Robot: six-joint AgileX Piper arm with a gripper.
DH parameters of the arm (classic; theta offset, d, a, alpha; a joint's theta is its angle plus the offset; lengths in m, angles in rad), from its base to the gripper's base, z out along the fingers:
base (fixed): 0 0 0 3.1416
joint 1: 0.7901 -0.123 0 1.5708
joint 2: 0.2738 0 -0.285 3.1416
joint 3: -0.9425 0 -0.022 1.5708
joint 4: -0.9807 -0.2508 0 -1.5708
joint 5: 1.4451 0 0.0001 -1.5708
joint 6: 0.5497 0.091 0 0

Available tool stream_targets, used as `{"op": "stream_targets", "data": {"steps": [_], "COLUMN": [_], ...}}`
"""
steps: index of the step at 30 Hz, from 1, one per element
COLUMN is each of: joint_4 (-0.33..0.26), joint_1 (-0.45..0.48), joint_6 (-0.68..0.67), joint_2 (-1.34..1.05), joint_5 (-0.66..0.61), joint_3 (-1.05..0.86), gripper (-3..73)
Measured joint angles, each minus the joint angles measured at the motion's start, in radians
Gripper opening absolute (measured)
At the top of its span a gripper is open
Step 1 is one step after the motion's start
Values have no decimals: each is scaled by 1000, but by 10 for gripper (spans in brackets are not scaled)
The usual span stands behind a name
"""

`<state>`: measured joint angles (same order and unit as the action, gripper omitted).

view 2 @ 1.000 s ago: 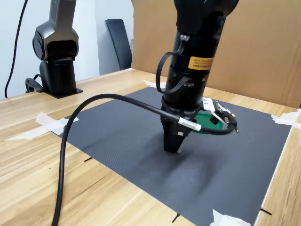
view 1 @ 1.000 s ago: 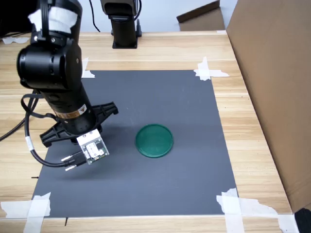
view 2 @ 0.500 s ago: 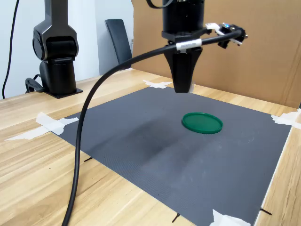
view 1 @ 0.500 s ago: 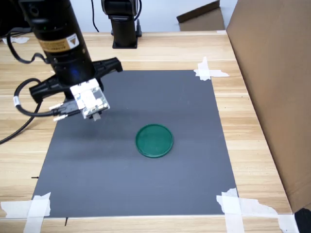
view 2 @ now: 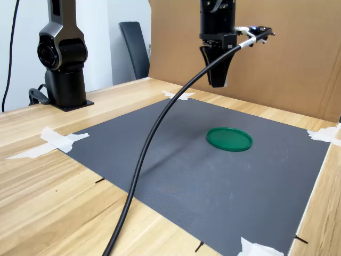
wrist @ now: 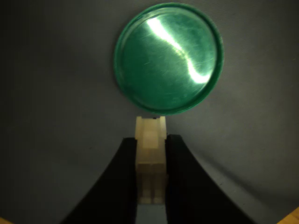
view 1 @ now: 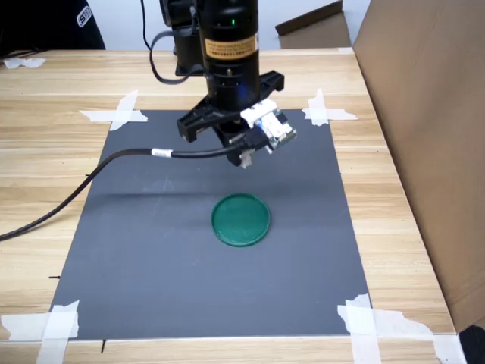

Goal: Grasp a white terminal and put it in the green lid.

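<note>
One small white terminal (wrist: pixel 150 161) sits pinched between the two dark fingers (wrist: pixel 120 186) of the gripper (wrist: pixel 150 196) in the wrist view, its free end sticking out past the fingertips, so the claw is clenched on the part it came for. Just past that end in the same view lies the green lid (wrist: pixel 168 58), flat on the grey mat (wrist: pixel 56 93), empty and catching a streak of light. In the second exterior view the gripper (view 2: pixel 217 80) hangs well above the mat (view 2: pixel 160 160), with the lid (view 2: pixel 229 138) down below it and a little toward the second exterior view's right. The first exterior view agrees: the gripper (view 1: pixel 244 158) is high over the mat (view 1: pixel 136 250), and the lid (view 1: pixel 240 219) lies nearer the camera than the claw. My judgement is that the carry is nearly over and the drop is the step in hand. To do it well, bring the claw on until the terminal is over the middle of the lid, not its raised rim, then come down low before letting go, since so light a block could bounce or skid out if released from this height. The black cable (view 2: pixel 160 138) trailing across the mat should be kept from sweeping the lid aside.
</note>
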<state>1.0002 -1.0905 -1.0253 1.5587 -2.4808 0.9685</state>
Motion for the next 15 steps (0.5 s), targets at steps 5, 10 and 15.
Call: {"op": "stream_targets", "data": {"steps": [5,10,15], "joint_4": [65,79,90], "joint_1": [-2,-2,-2], "joint_6": [38,38,39], "joint_2": [150,230,288], "joint_5": [-11,-18,24], "joint_3": [119,132,132], "gripper": [86,86,86]}}
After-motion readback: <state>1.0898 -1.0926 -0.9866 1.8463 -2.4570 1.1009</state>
